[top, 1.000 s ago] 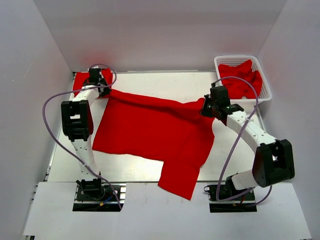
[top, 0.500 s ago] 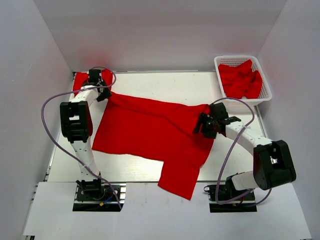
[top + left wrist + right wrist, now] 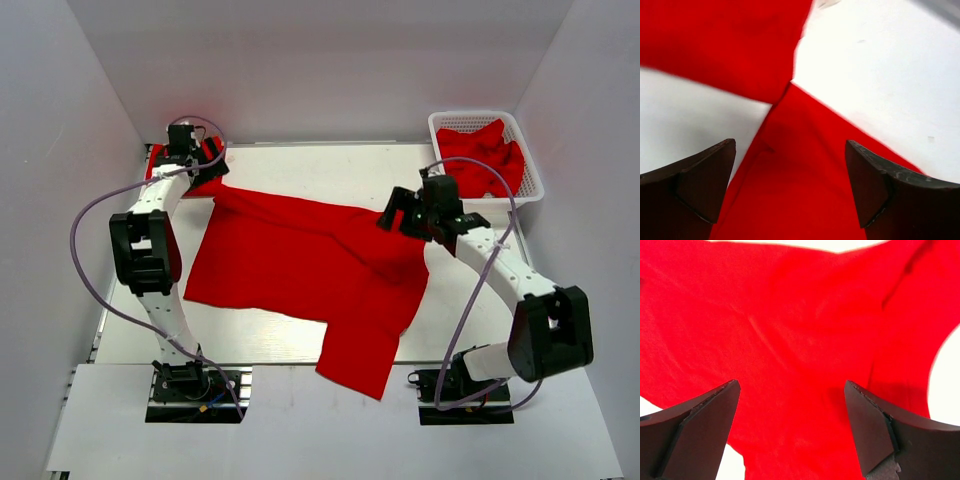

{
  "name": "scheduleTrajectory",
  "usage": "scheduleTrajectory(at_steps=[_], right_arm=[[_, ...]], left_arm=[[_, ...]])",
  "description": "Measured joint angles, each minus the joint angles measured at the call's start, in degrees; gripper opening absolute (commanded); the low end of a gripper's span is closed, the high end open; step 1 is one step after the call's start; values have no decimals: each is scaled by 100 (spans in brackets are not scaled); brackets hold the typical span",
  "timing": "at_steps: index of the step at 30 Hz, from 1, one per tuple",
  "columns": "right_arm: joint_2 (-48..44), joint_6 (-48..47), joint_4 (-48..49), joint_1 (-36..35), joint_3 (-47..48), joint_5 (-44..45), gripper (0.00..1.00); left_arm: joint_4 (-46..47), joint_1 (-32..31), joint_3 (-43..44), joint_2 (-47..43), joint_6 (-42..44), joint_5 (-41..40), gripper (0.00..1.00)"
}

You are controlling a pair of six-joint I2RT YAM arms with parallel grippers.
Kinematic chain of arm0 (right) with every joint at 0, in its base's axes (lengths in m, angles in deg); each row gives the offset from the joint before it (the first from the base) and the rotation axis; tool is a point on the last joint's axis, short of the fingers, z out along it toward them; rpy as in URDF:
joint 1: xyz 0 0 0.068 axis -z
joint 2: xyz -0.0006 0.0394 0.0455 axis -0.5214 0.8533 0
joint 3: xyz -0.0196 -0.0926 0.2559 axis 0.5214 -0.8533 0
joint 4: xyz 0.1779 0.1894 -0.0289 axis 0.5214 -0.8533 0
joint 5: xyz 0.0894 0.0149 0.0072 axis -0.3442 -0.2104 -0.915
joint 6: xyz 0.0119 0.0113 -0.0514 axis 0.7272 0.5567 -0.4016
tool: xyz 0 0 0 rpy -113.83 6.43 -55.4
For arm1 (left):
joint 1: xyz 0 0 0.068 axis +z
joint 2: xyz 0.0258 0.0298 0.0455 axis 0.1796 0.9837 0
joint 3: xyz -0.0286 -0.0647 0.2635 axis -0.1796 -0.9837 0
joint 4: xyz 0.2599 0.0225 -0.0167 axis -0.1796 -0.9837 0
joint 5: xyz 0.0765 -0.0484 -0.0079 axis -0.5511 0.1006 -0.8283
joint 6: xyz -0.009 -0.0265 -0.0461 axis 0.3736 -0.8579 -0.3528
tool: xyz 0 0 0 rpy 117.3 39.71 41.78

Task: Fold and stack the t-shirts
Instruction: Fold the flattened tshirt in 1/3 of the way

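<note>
A bright red t-shirt (image 3: 300, 265) lies spread flat across the middle of the table, one sleeve hanging over the near edge. My left gripper (image 3: 205, 165) hovers open over its far left corner; in the left wrist view that gripper (image 3: 790, 165) has the red fabric (image 3: 805, 150) lying below its spread fingers. My right gripper (image 3: 392, 218) is open above the shirt's far right corner, and the right wrist view shows that gripper (image 3: 790, 410) with only flat red cloth (image 3: 790, 340) beneath it. Neither gripper holds anything.
A white lattice basket (image 3: 480, 116) at the back right holds more crumpled red shirts (image 3: 482, 158). Another red shirt (image 3: 156, 160) lies at the back left corner behind the left gripper, seen as a red shirt (image 3: 715, 40) in the left wrist view. White walls enclose the table.
Both grippers went from shut to open and let go of the shirt's far corners. The right gripper dipped toward the table, then rose and shifted left. The left gripper drew back slightly.
</note>
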Motion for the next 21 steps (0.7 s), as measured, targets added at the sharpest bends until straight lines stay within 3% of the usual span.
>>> scheduleTrajectory(at_steps=[8, 14, 18, 21], right_arm=[[1668, -98, 680, -2, 1016, -308, 90], [2822, -85, 1012, 15, 1488, -284, 90], [3250, -31, 1117, 87, 1578, -118, 90], [3359, 127, 1202, 214, 1576, -48, 90]], left_arm=[[345, -146, 363, 33, 184, 820, 100], [507, -389, 1075, 1023, 293, 1244, 100], [382, -492, 1051, 1622, 310, 1279, 100], [466, -496, 796, 1580, 302, 1237, 100]])
